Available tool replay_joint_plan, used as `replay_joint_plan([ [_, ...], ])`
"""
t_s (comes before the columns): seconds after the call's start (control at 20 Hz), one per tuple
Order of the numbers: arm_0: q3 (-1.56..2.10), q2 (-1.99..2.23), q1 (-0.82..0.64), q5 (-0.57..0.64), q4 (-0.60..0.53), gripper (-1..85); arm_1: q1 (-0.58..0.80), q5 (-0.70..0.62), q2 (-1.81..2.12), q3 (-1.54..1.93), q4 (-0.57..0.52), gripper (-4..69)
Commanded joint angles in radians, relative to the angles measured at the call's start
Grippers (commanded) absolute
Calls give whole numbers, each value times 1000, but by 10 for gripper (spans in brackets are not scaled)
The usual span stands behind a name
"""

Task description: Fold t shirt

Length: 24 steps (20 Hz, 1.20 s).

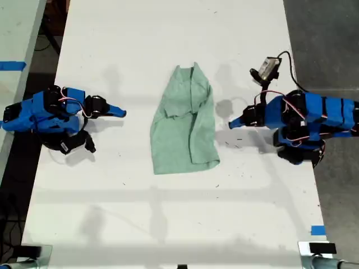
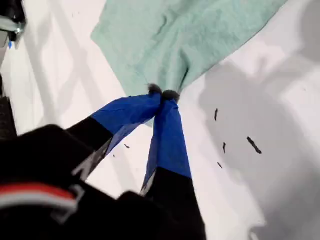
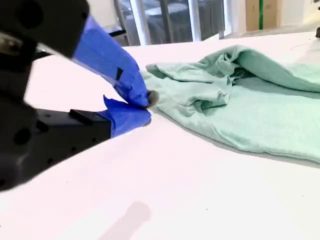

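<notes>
Closed tip to tip and holding nothing, my first end effector (image 2: 162, 95) hovers low over the white table (image 1: 168, 224), on the exterior view's right (image 1: 233, 124), with a few black specks (image 1: 240, 143) on the surface just beside it. My second end effector (image 3: 147, 102) is likewise pinched shut and empty, on the exterior view's left (image 1: 120, 112). Both point inward at the shirt (image 1: 185, 129), which lies flat between them at the table's middle, near each tip but touching neither; it sits closer to my first end effector. The shirt (image 2: 180, 35) is folded into a long strip whose long axis runs from the exterior view's bottom to its top, crosswise to both arms. Its broad, squared end faces the bottom, and the narrower, rumpled end (image 3: 215, 75) points to the top. Nothing stands between either tip and the cloth. Farther off, a strip of blue tape (image 1: 318, 230) marks the table's edge at the exterior view's lower right.
</notes>
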Motion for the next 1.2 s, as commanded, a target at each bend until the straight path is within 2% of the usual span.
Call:
replay_joint_plan([
  [0.0, 8, 6, -5, 0, -2, 0, -43, -3, 245, 259, -78, 2],
  [0.05, 8, 6, -5, 0, -2, 0, -43, -21, 339, 371, -86, 2],
  [0.1, 8, 6, -5, 0, -2, 0, -31, -43, 480, 503, -49, 2],
  [0.15, 8, 6, -5, 0, -2, 0, -6, 31, 500, 569, 38, 6],
  [0.2, 8, 6, -3, 0, -2, 0, -21, 20, 509, 555, 52, 6],
  [0.45, 8, 6, 0, 0, -2, 0, -32, 83, 508, 563, 58, 6],
  [1.15, 8, 6, 0, 2, -2, 0, -31, 106, 508, 563, 67, 6],
])
